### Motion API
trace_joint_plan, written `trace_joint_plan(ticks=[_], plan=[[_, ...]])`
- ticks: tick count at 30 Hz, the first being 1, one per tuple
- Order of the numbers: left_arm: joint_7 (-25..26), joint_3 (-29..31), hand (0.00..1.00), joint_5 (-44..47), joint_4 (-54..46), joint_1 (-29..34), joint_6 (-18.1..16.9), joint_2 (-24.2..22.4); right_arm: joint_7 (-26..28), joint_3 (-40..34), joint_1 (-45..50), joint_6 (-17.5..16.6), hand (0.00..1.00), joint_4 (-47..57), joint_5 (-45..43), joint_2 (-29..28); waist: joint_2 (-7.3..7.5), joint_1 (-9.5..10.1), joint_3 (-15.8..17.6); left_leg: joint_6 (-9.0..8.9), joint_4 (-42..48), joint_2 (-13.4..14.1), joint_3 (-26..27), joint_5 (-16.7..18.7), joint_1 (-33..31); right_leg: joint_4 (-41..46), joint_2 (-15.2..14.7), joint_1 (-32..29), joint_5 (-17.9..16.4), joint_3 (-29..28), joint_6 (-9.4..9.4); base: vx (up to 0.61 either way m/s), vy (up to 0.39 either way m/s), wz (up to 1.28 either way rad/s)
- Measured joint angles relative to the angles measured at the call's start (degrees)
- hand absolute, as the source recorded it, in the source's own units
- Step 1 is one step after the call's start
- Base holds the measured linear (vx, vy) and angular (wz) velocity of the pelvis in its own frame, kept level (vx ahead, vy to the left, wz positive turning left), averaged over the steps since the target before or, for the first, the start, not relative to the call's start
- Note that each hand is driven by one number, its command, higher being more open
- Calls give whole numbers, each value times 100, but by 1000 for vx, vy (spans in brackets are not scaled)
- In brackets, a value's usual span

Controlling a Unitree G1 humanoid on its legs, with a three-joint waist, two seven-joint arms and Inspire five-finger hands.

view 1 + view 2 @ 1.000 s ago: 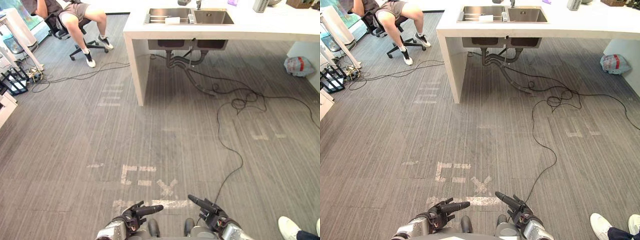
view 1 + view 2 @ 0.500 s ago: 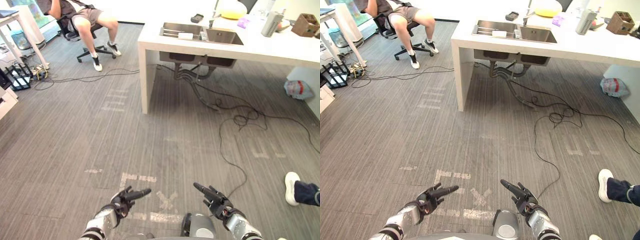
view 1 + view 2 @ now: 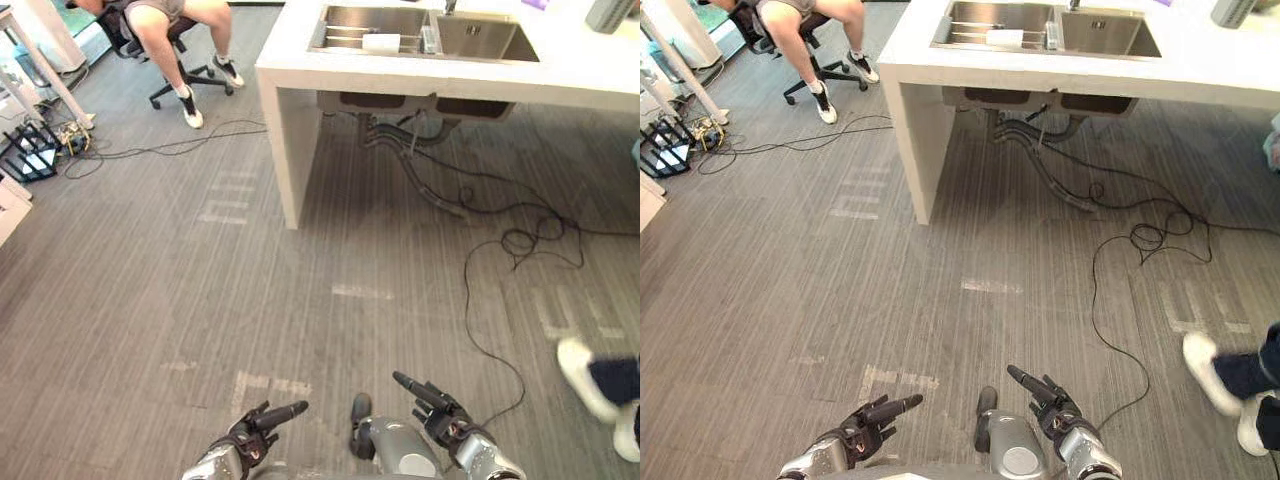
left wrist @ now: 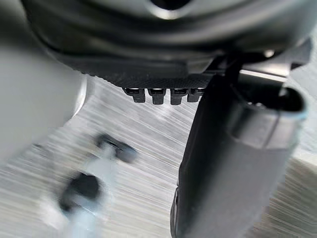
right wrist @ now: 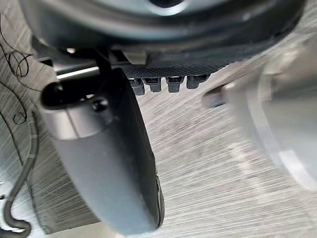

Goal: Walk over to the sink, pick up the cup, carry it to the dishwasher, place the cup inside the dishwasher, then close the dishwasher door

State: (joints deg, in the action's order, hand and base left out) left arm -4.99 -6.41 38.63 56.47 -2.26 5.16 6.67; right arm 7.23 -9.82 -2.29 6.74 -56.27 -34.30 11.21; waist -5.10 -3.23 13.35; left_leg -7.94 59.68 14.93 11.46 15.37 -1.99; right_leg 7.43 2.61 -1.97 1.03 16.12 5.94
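Top of the frame, a little right of centre: white cup, apparently lying on its side in the left basin of the steel sink, across the thin bars there. Too small to tell more of its shape. Sunk into a long white counter along the top edge, with grey pipes dropping from under the basins to the floor. On the counter near the upper right corner, a grey ribbed object, cut off by the frame edge.

Well apart from the cup, at the bottom edge: left hand left of centre and right hand right of centre, both above grey striped carpet. Fingers of both stretched forward and slightly spread, gripping nothing. Likewise in the wrist views: a thumb and a row of fingertips over carpet, nothing between them.

Just above the hands, pale tape marks on the carpet. Upper left: a seated person on a black wheeled chair. Low at the right edge: another person's white shoe with a dark trouser cuff, blurred.
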Motion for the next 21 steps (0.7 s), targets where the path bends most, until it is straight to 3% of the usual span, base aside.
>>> trace_joint_plan(ticks=[1,2,3,5,7,8,9,11,12,14,16,17,18,19,20,21], plan=[[11,24,100,93,-65,-58,-44,-36,20,-8,-7,-21,100,-41,6,31,24,73,28,45,165,-48,-41,85,-210,-175,31,369,-63,-68,11,521,-112,-40],[8,52,100,98,-371,-74,-126,-78,54,-6,-55,-79,100,-51,5,51,61,160,65,99,-105,-274,-67,135,-654,-352,31,767,-168,-237,16,481,-86,-53],[8,94,100,92,-495,-71,-156,-104,62,-6,-108,-106,100,-49,5,72,58,208,76,128,-334,-357,-64,158,-853,-418,31,866,-198,-346,4,417,-40,-86],[32,293,100,92,-745,-78,-302,-169,102,3,-330,-126,100,14,5,106,47,354,192,226,-1947,-726,-64,90,-1411,-649,-15,1163,-261,-783,-74,419,63,-103],[101,388,100,106,-753,-63,-333,-204,110,19,-338,-99,100,92,5,84,24,365,277,222,-3522,-915,-61,-339,-1459,-747,-63,1380,-354,-965,-126,300,116,-59],[161,382,100,204,-741,-13,-346,-229,103,18,-259,-41,100,93,2,88,-35,356,304,124,-4596,-927,-27,-717,-1453,-867,-33,1587,-430,-1036,-176,280,150,-25],[196,379,100,257,-736,32,-350,-247,98,18,-169,23,100,87,0,110,-106,352,335,51,-4919,-858,35,-806,-1520,-945,21,1748,-510,-1058,-219,340,211,-12],[233,385,100,325,-726,79,-417,-227,80,21,135,199,100,34,-26,138,-233,345,348,80,-5036,-738,271,-858,-1502,-921,130,2143,-874,-1062,-335,418,234,13],[233,400,100,320,-726,84,-429,-165,64,42,246,274,100,11,-41,127,-267,343,334,177,-5156,-788,171,-1343,-1393,-751,101,2247,-1179,-1109,-401,467,222,8],[271,579,100,326,-805,112,-467,-109,96,208,186,329,100,-59,-33,137,-106,448,402,320,-4907,-987,76,-1857,-1466,-289,-167,2046,-1714,-1322,-373,442,218,-48],[374,834,100,365,-946,254,-478,-101,104,309,115,375,100,-199,-23,121,82,508,344,522,-4216,-1224,25,-1894,-1766,-29,-468,1944,-2113,-1468,-355,441,209,-56],[430,890,100,447,-953,343,-508,-73,106,286,168,470,100,-335,11,87,234,512,242,876,-3937,-1397,89,-1776,-1808,289,-690,1959,-2211,-1438,-502,432,150,-23],[466,890,100,463,-951,362,-524,-59,101,234,181,508,100,-404,16,51,319,518,185,1023,-3900,-1508,164,-1674,-1777,662,-831,1825,-2262,-1401,-628,580,174,-5],[486,877,100,460,-956,376,-578,-68,102,102,246,589,100,-440,17,-10,383,516,85,1221,-3951,-1697,194,-1536,-1656,1796,-1044,1359,-2182,-1319,-967,596,184,14],[493,875,100,425,-966,371,-696,-72,68,-63,282,541,100,-474,40,-93,419,497,73,1373,-4034,-1840,171,-1384,-1404,3201,-1217,792,-1753,-1362,-1567,574,198,20],[512,876,100,402,-975,366,-759,-59,56,-142,271,537,100,-472,55,-114,459,466,75,1354,-4099,-1912,149,-1326,-1242,3848,-1285,519,-1577,-1434,-1720,527,189,28]])
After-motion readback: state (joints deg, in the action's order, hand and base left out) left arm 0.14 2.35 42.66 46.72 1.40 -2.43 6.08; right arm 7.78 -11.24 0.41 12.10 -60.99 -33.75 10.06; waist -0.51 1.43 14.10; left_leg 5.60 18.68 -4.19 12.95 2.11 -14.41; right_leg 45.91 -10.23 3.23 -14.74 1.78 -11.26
